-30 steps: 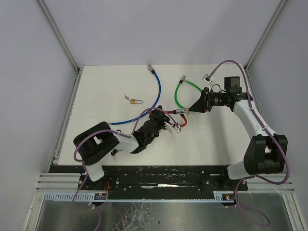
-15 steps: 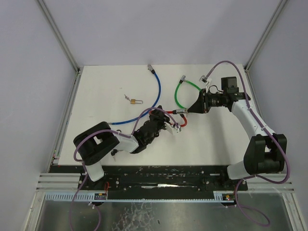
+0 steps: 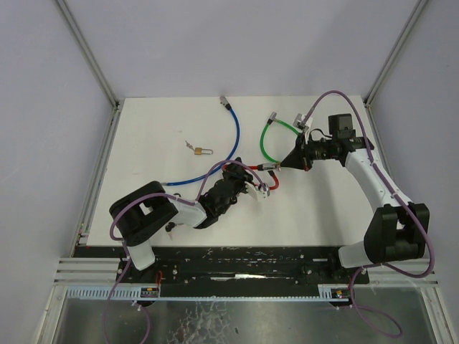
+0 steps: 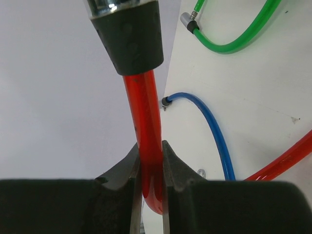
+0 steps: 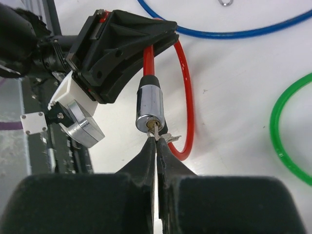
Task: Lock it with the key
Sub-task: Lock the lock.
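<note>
A red cable lock (image 4: 145, 114) is pinched between my left gripper's (image 4: 151, 157) shut jaws, just below its black sleeve (image 4: 129, 39). In the top view the left gripper (image 3: 252, 188) holds this cable (image 3: 273, 183) at mid-table. The lock's chrome cylinder (image 5: 149, 106) faces my right gripper (image 5: 157, 140), whose jaws are shut on the key (image 5: 155, 130). The key's tip sits in the brass keyhole, and a second key hangs beside it. From above, the right gripper (image 3: 285, 165) meets the cylinder (image 3: 267, 166).
A blue cable lock (image 3: 231, 143) curves across the table's left middle. A green cable lock (image 3: 275, 134) loops behind the right gripper. A small brass padlock (image 3: 202, 151) with loose keys (image 3: 188, 144) lies at the left.
My right gripper's jaws have closed onto the key at the cylinder, and the right wrist has shifted slightly. The left arm and red cable have stayed still.
</note>
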### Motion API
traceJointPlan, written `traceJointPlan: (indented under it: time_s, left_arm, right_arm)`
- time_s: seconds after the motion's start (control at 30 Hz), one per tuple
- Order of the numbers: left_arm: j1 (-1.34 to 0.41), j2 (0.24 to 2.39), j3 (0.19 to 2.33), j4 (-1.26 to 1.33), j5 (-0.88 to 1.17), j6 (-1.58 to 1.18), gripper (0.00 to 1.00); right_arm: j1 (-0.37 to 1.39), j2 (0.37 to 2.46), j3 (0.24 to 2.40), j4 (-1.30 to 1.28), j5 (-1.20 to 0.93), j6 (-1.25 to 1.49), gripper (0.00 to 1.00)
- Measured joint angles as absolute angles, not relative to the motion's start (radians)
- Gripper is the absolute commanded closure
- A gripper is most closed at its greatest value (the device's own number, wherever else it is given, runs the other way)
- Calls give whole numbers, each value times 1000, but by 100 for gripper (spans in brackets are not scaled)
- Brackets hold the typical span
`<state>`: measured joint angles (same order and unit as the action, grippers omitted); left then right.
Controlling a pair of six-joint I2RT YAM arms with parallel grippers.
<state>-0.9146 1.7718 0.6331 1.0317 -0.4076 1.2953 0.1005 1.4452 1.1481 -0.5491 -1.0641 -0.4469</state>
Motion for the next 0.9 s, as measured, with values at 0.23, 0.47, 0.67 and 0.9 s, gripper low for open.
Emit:
traceJointPlan:
  time_s: [0.23, 0.47, 0.67, 0.9]
  left_arm:
    - [-916, 1771, 634, 1033, -398, 1290, 100]
    - [-921, 1766, 638, 1032, -372, 1287, 100]
    - [-922, 1762, 638, 1022, -364, 1280, 100]
    - [-922, 1758, 638, 1004, -360, 1274, 100]
  right_arm:
    - [121, 1360, 1120, -595, -1057, -823, 100]
    - [132, 1253, 1046, -691, -1056, -1381, 100]
    - [132, 1248, 1042, -752, -1037, -1693, 100]
    - [135, 1248, 1034, -772, -1011, -1853, 80]
